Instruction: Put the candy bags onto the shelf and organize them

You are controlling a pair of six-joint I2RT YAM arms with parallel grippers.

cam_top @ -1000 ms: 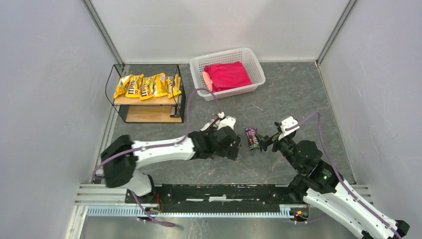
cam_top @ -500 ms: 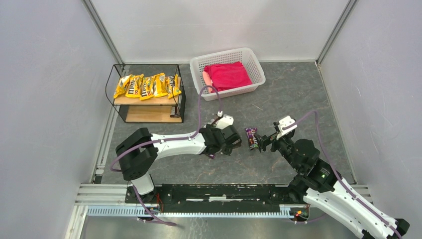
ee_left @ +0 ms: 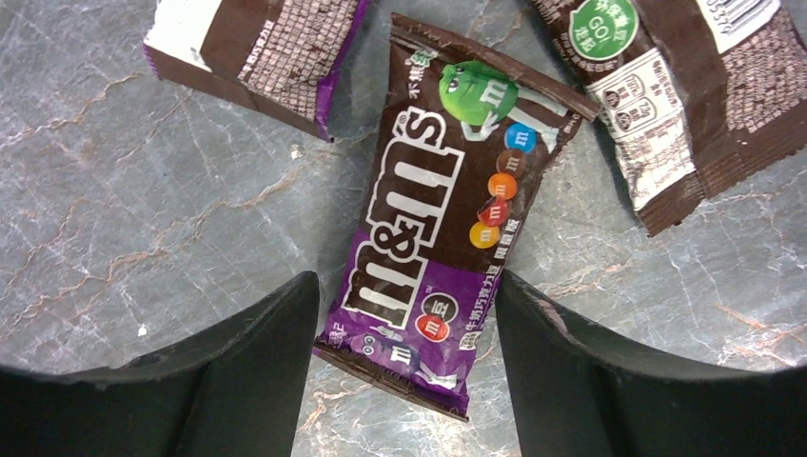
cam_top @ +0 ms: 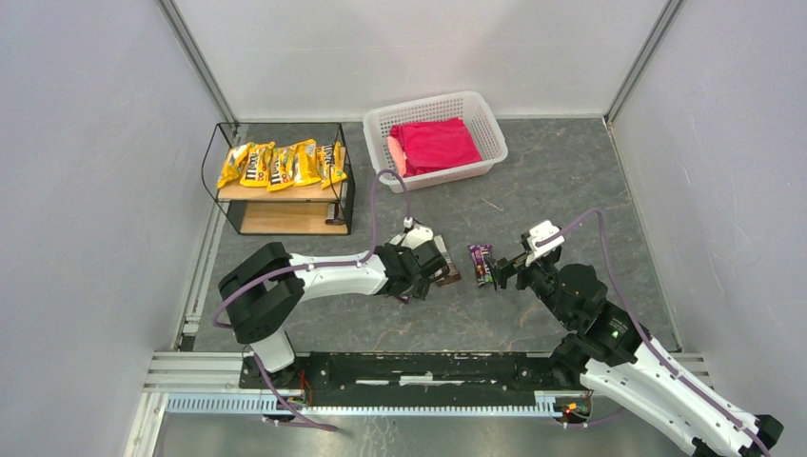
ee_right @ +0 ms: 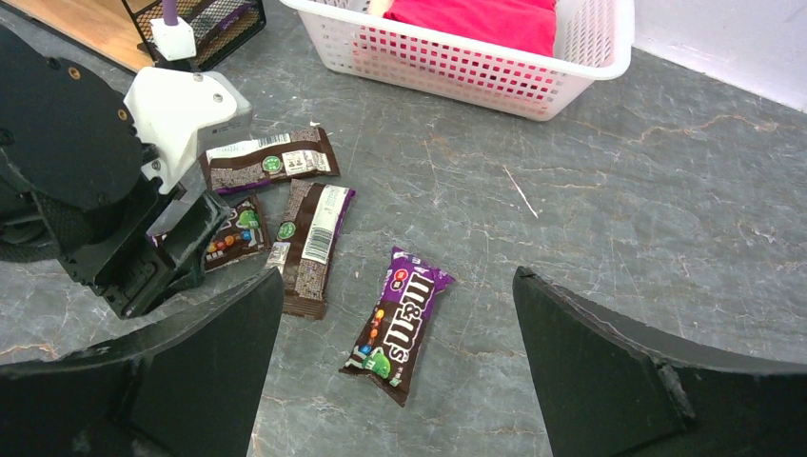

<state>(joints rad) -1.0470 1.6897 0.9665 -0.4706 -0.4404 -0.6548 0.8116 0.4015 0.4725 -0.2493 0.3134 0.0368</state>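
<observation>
Several yellow candy bags [cam_top: 281, 164] lie in a row on the top board of the black-wire shelf [cam_top: 285, 217] at the back left. My left gripper [cam_top: 440, 269] is open and low over the floor. In the left wrist view its fingers [ee_left: 404, 343] straddle the near end of a purple-brown candy bag [ee_left: 447, 190]. Two face-down brown bags lie beyond it, one upper left [ee_left: 257, 43] and one upper right [ee_left: 666, 86]. My right gripper [cam_top: 501, 273] is open, with another purple bag [ee_right: 400, 324] lying flat between its fingers [ee_right: 398, 286].
A white perforated basket [cam_top: 490, 119] holding a red cloth [cam_top: 435, 145] stands at the back centre. The right wrist view shows the left arm's wrist [ee_right: 95, 190] close on the left. Grey walls enclose the floor on three sides.
My left arm has drawn its elbow back and tipped its gripper down over the brown bags, shifting slightly left. The right arm has barely moved.
</observation>
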